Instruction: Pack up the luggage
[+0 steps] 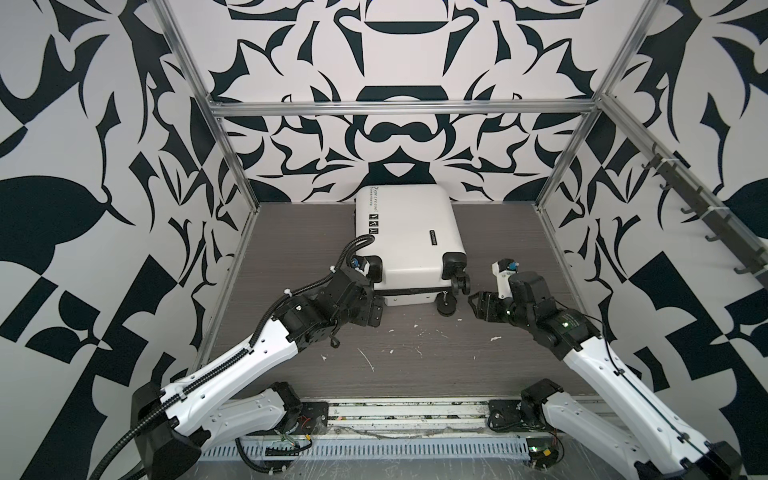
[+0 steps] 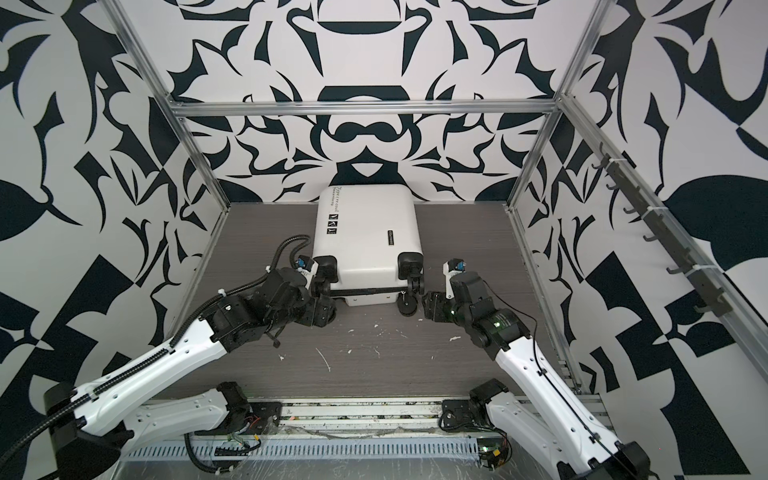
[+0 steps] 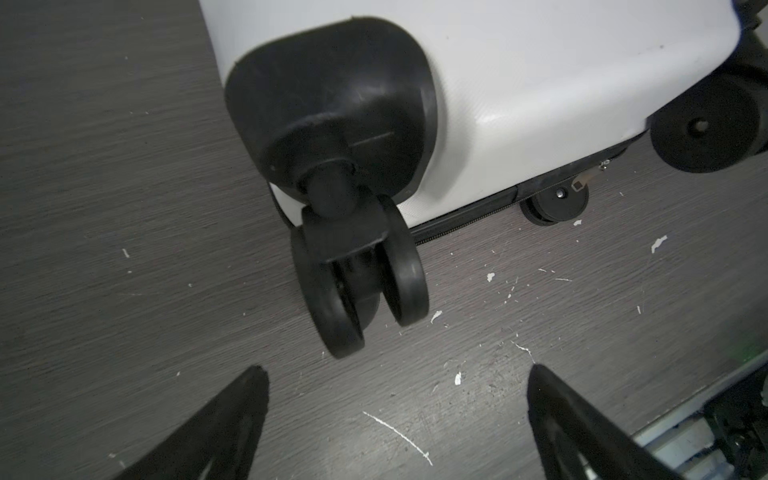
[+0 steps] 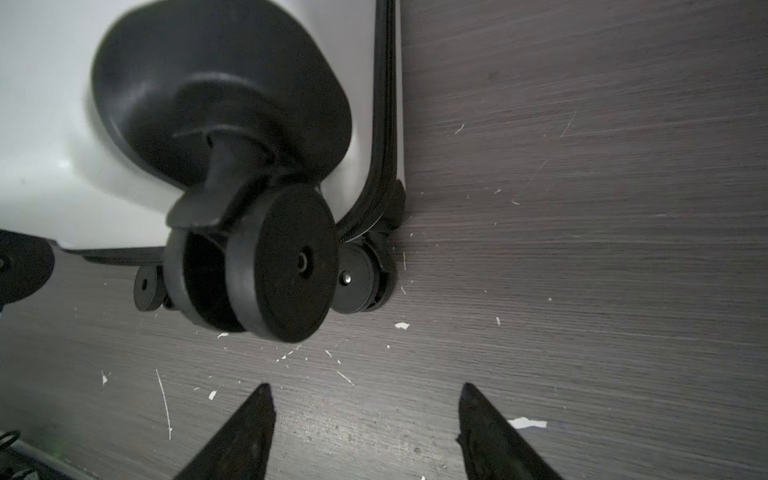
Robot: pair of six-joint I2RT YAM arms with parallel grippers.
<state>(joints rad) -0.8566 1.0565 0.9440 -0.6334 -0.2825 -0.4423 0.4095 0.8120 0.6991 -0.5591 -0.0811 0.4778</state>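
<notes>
The luggage (image 1: 409, 232) (image 2: 368, 232) is a white hard-shell suitcase. It lies flat and closed against the back wall, with its black spinner wheels toward the front. My left gripper (image 1: 377, 309) (image 2: 328, 308) is at the suitcase's front left corner. In the left wrist view it (image 3: 397, 369) is open and empty, just short of a double wheel (image 3: 361, 282). My right gripper (image 1: 473, 306) (image 2: 426, 306) is beside the front right corner. In the right wrist view it (image 4: 365, 386) is open and empty, near a wheel (image 4: 282, 262).
The dark wood-grain table (image 1: 415, 353) is flecked with white scraps. Metal frame posts (image 1: 232, 158) stand at the back corners against patterned walls. A rail of hooks (image 1: 698, 208) runs along the right wall. The arm bases sit on a front rail (image 1: 407, 415).
</notes>
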